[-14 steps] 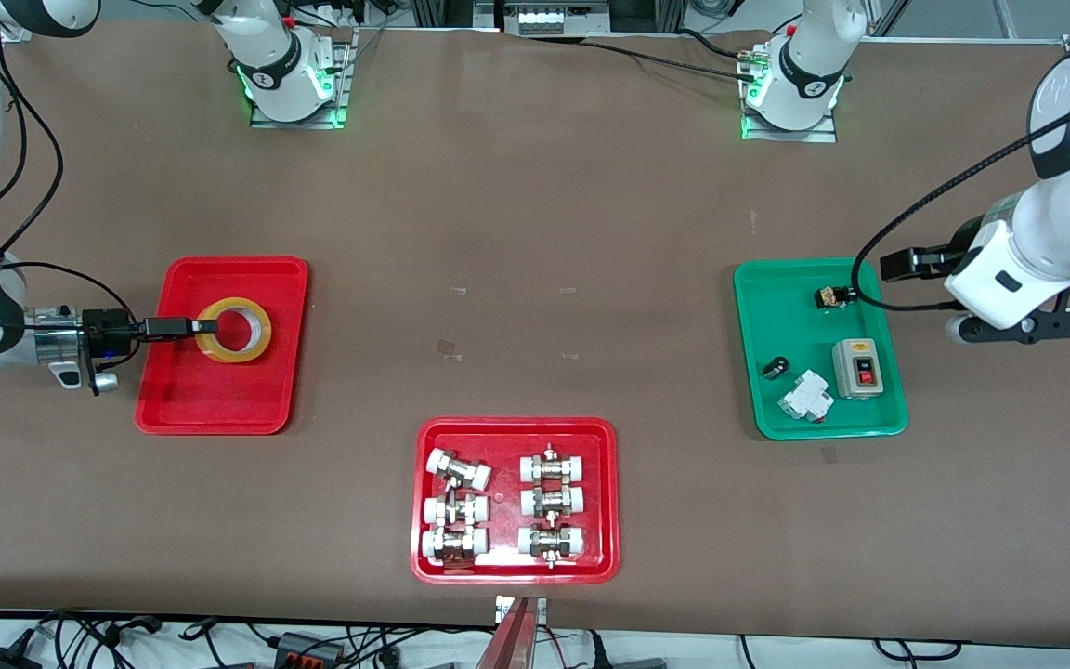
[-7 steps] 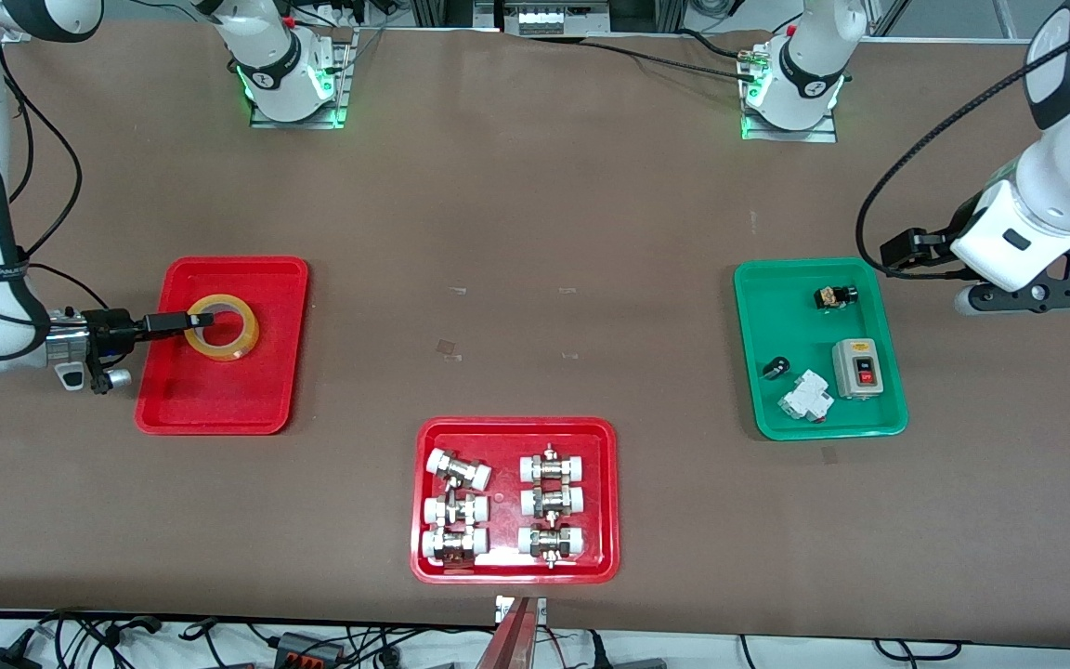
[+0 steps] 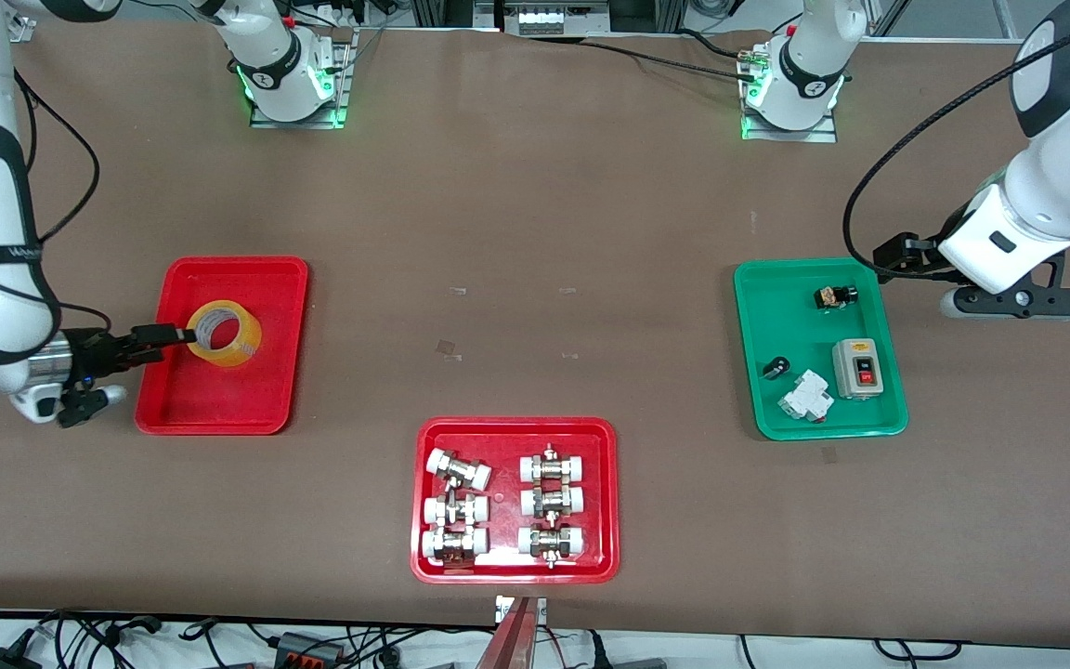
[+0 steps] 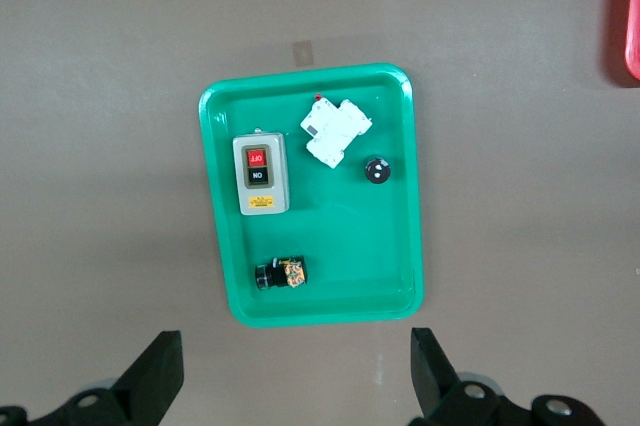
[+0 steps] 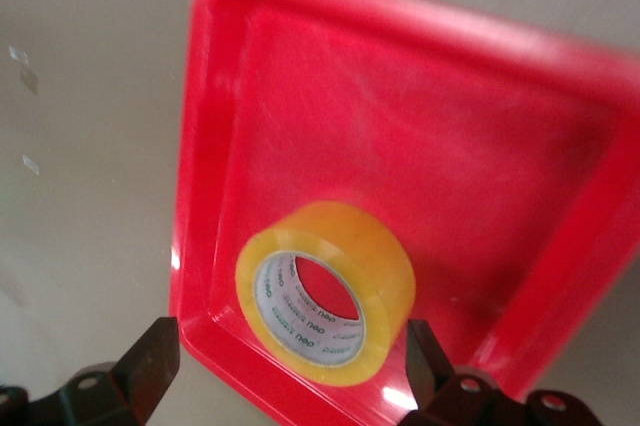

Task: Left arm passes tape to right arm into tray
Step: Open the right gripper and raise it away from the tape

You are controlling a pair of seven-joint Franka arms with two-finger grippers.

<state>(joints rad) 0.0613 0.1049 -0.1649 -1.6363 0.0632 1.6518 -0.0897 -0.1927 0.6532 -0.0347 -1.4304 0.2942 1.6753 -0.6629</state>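
Three trays on the table. Plain red tray (image 3: 224,395) at the right arm's end holds one item: the tape (image 3: 223,333), a yellow roll lying in it, flat with its hole facing up. Gripper sits low over the tray's outer rim, just beside the roll. Right wrist view shows the fingers (image 5: 148,366) spread wide with the tape (image 5: 325,291) between and ahead of them, neither pad touching it. So fingers apart, nothing gripped.

Second red tray (image 3: 605,497), nearest the front camera, mid-table: six white-capped metal fittings (image 3: 457,469), two columns of three.

Green tray (image 3: 757,348) at the left arm's end: four items. One grey switch box (image 3: 860,368) with red and black buttons, one white breaker (image 3: 805,396), one small black round part (image 3: 776,367), one black and gold component (image 3: 833,296).

Left gripper (image 3: 1016,302) hangs over bare table beside the green tray, toward the left arm's end, arm waiting. Fingers (image 4: 155,376) wide apart, empty.

View differences: left wrist view sees the green tray (image 4: 225,276) straight down and reads "OFF"/"NO" on the switch box (image 4: 260,175); the front view can't resolve that. Right wrist view shows printed text inside the tape core and the finger gap; the front view only shows the dark fingers by the roll. Neither wrist view shows the fittings; just a red edge of that tray in the left wrist view.
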